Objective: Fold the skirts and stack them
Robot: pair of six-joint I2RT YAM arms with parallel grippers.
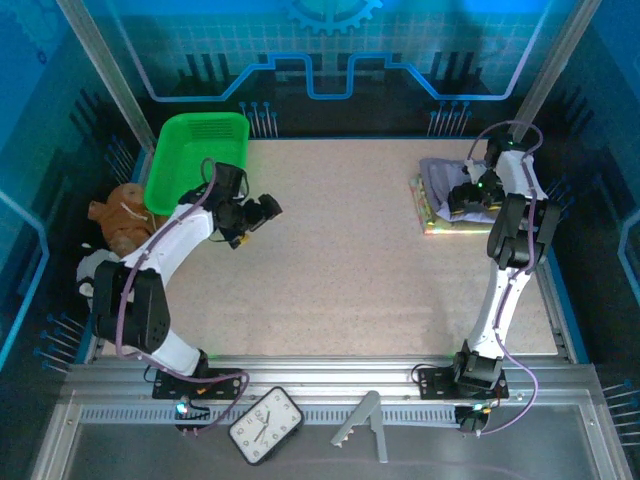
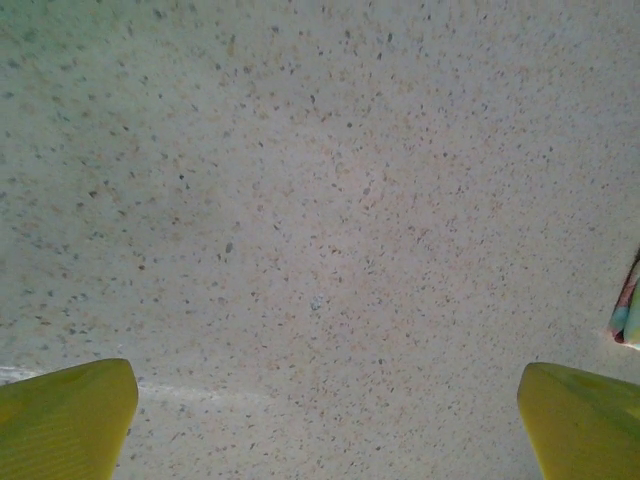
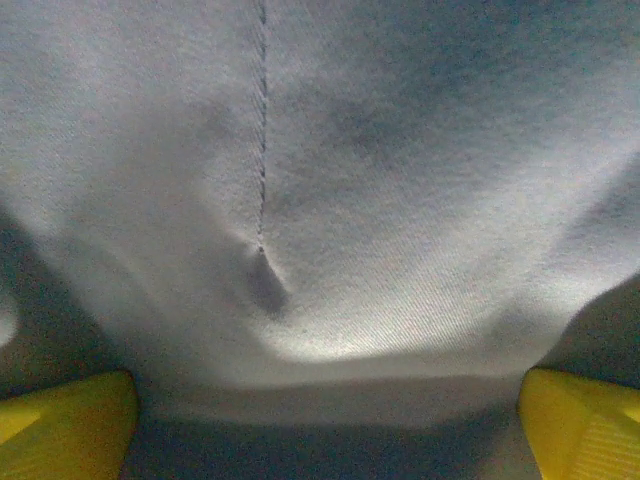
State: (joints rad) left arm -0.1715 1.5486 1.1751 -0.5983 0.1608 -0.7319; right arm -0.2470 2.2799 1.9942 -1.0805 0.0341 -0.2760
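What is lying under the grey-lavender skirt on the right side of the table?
Under the grey-lavender skirt, coloured edges of folded cloth stick out at its left and near sides. How many pieces is hidden.

Top external: above the near edge, looking down across the table [image 1: 330, 280].
Left wrist: close, facing down at bare table [image 2: 320, 200].
Right wrist: very close over grey-lavender skirt [image 3: 330, 200].
Shared: top view covers those 2 patches.

The right claw [image 1: 468, 197] hides much of the skirt stack [image 1: 432, 186] at upper right. A coloured cloth sliver [image 2: 626, 312] is cut off at the frame's right edge.
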